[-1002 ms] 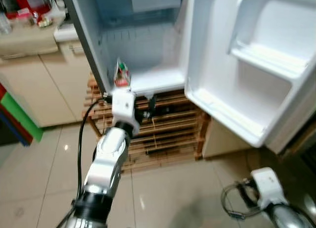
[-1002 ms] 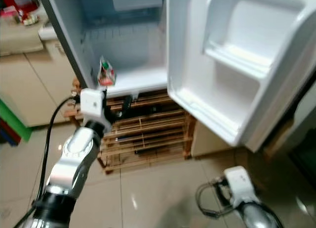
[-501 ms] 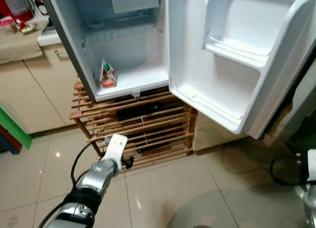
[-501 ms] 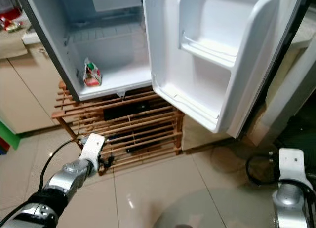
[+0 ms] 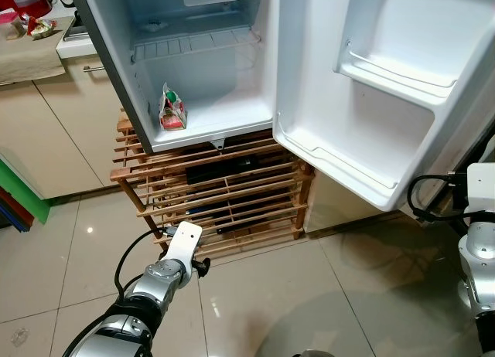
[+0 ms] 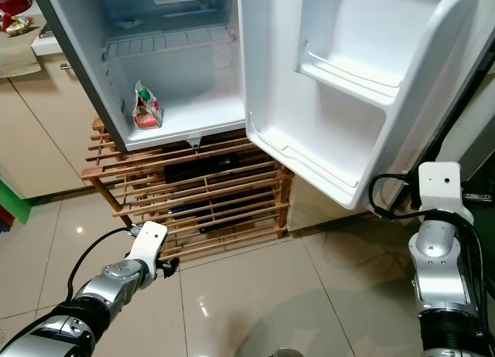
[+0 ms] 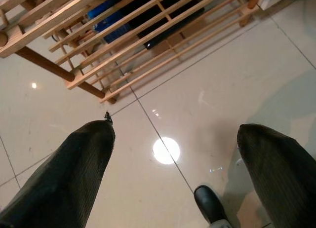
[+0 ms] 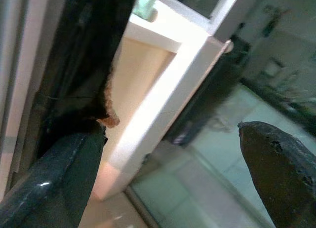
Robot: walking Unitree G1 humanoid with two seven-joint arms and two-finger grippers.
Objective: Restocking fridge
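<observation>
So the small fridge [image 5: 193, 56] sits on a slatted wooden rack [image 5: 224, 195] with its door [image 5: 371, 102] swung wide open toward the robot's right. Inside on the bottom floor of the fridge, close to the left wall and near the front edge, stands a small green, white and red carton [image 5: 172, 110], upright as far as one can tell. The door shelves look bare white.

Left gripper [image 7: 175, 154] is down low over the shiny beige tile floor [image 5: 263, 295], just in front of the rack's lower corner. In the left wrist view its two black fingers [image 7: 74, 173] are spread wide apart with nothing between them but tile, a light glare and some dark rounded thing at the edge that is hard to make out. Right gripper [image 8: 170, 164] hangs on the robot's right beside the open door, also spread apart and holding nothing; its view is blurry, showing a pale cabinet edge and floor.

Beige cabinets [image 5: 46, 133] stand left of the fridge, with a countertop [image 5: 31, 52] holding some red clutter.
</observation>
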